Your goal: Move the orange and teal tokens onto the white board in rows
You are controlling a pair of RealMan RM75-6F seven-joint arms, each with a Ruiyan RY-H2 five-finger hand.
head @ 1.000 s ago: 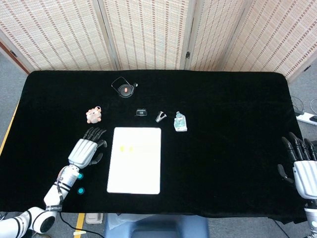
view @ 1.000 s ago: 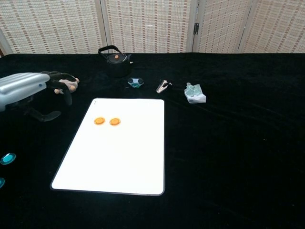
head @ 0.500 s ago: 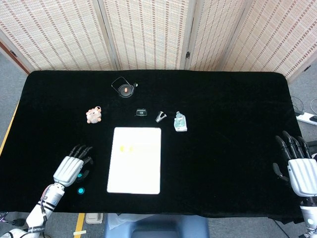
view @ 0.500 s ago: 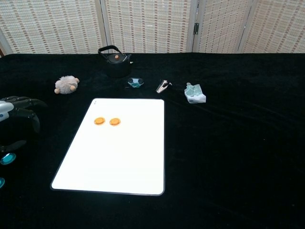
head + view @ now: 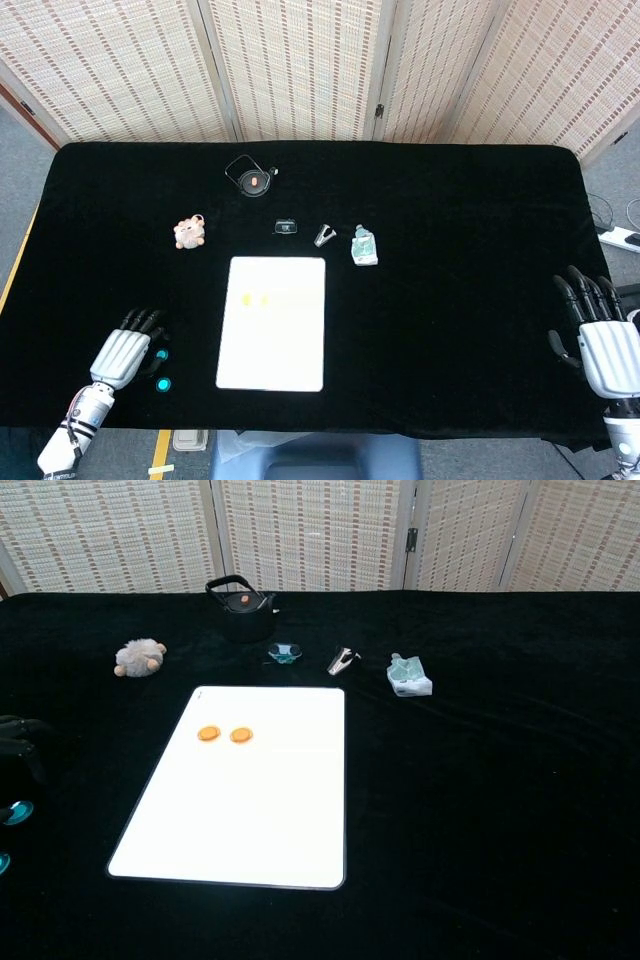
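Left hand (image 5: 122,355) pulled back toward table edge, fingers spread, empty; teal tokens (image 5: 163,384) just beside it. Right hand (image 5: 603,345) open, idle.

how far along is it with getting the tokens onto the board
Done: two orange tokens sit side by side on the board. In hand: nothing held; the left hand hovers by two teal tokens on the cloth. Left: both teal ones. The right hand is idle at the table's edge.

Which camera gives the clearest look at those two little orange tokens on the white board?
The chest view: the orange tokens show as two distinct discs side by side on the white board. In the head view they are only faint yellowish specks on the board.
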